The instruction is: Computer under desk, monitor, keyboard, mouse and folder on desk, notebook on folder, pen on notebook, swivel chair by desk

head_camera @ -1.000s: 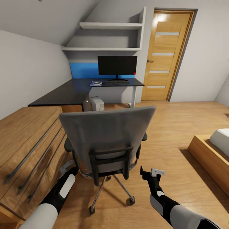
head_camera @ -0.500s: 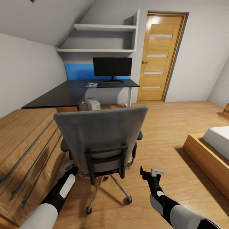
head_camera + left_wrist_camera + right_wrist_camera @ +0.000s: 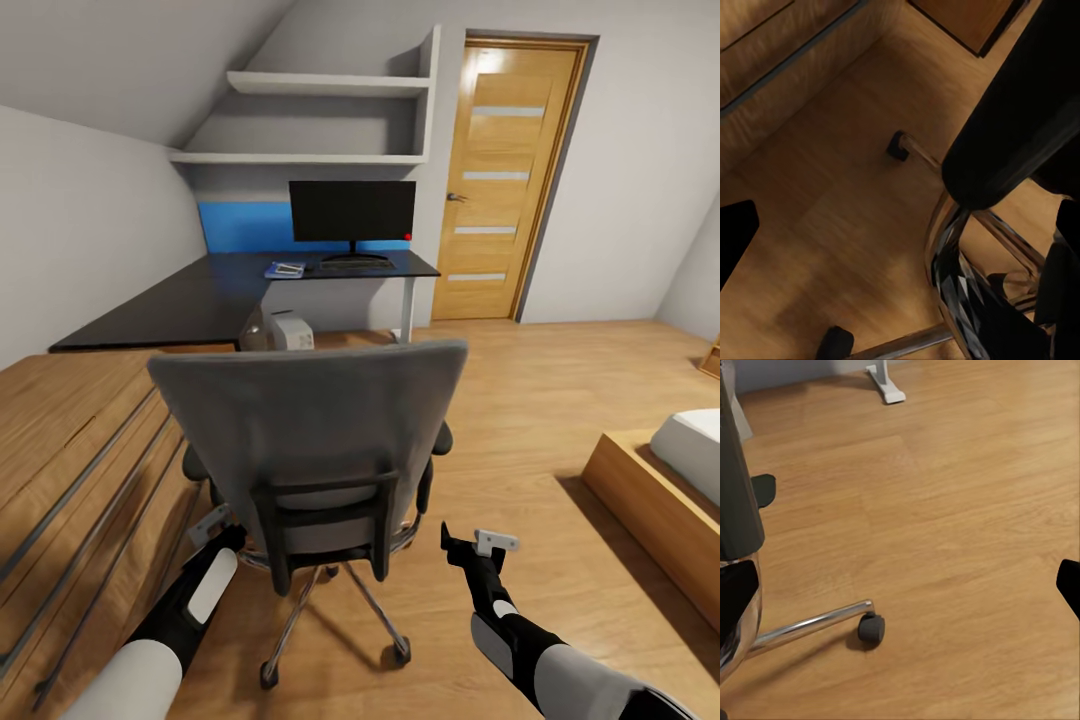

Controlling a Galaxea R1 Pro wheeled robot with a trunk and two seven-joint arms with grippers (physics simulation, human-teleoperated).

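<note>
While the swivel chair (image 3: 310,440) stands with its grey back toward the camera, the left gripper (image 3: 212,523) sits low against the chair's left side by the chrome base, and whether its jaws are wide or narrow cannot be told. The right gripper (image 3: 480,545) hangs over bare wood floor (image 3: 520,400) just right of the chair, its fingers spread apart and holding nothing. Beyond the chair, the black desk (image 3: 215,290) carries the monitor (image 3: 352,212), with the keyboard (image 3: 355,265) at its foot and the blue folder (image 3: 285,269) just left of that; something small and pale lies on the folder. Under the desk stands the computer (image 3: 290,332)
</note>
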